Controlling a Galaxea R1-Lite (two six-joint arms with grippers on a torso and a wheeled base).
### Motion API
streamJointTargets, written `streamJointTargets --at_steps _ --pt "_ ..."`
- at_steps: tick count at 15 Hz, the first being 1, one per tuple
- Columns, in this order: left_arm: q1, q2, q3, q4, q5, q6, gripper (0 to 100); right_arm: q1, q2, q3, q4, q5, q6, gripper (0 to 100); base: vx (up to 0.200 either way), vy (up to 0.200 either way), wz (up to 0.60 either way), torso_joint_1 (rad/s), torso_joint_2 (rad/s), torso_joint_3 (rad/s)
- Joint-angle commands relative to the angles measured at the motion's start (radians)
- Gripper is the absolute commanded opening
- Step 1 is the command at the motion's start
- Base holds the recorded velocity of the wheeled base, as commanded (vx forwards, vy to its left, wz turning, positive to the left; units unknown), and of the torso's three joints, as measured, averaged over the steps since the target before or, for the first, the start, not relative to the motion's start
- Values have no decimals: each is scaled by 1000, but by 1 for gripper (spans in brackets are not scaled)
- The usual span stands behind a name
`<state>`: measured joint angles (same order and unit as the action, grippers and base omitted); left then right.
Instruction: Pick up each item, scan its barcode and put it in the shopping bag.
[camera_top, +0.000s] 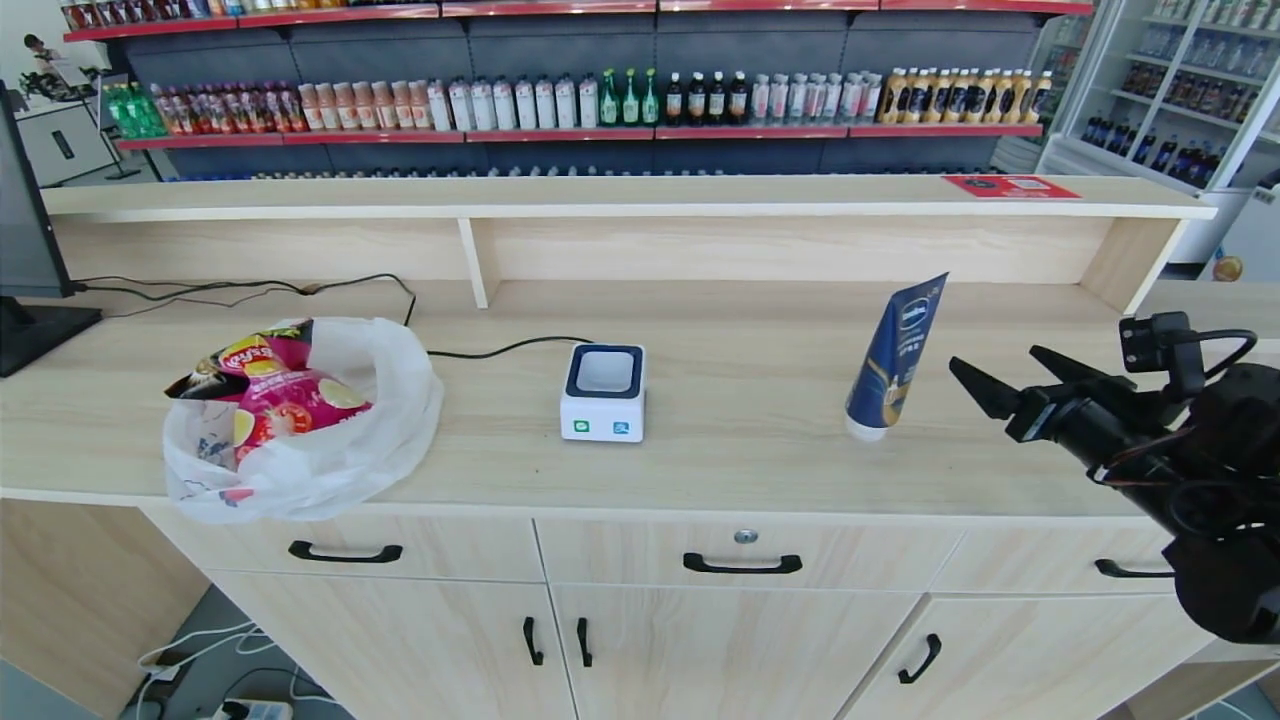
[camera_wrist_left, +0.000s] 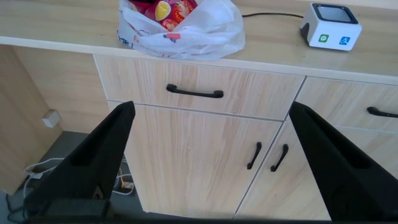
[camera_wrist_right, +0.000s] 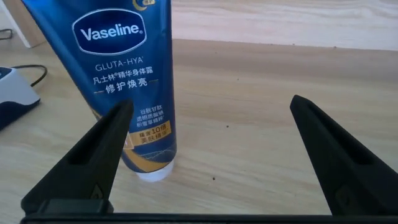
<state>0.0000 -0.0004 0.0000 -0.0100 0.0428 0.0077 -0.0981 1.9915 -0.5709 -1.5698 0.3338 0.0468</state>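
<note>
your right gripper (camera_top: 991, 357) hangs with jaws spread wide just beside the blue lotion tube (camera_top: 893, 355), which stands cap-down on the counter (camera_top: 740, 470), well apart from the scanner (camera_top: 603, 392) and the shopping bag (camera_top: 405, 395). close squarely on the tube's middle so it does not tip, leaving the back free for scanning. its front bears an oval logo and chinese print. left gripper (camera_wrist_left: 211, 109), also wide, hangs by the drawers (camera_wrist_left: 193, 74).

Bright, even indoor light covers the wooden counter (camera_top: 740, 400). The scanner (camera_top: 603, 392) and the tube (camera_top: 893, 350) cast only faint, soft shadows. The plastic bag (camera_top: 400, 400) glares white. The head view is brightest at two o'clock, and the counter's straight edges bow toward its borders.
</note>
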Motion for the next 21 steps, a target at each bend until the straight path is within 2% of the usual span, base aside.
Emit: streamJointTargets --at_steps 1,8,21 --pt "0 0 0 -1 0 0 100 0 67 -46 -1 1 2 100 0 0 0 0 0 0" --pt "0 0 0 -1 0 3 100 -5 174 -179 -1 -1 1 100 0 0 0 0 0 0" --pt "0 0 0 -1 0 9 100 -5 230 -253 -1 -22 -2 100 0 0 0 0 0 0"
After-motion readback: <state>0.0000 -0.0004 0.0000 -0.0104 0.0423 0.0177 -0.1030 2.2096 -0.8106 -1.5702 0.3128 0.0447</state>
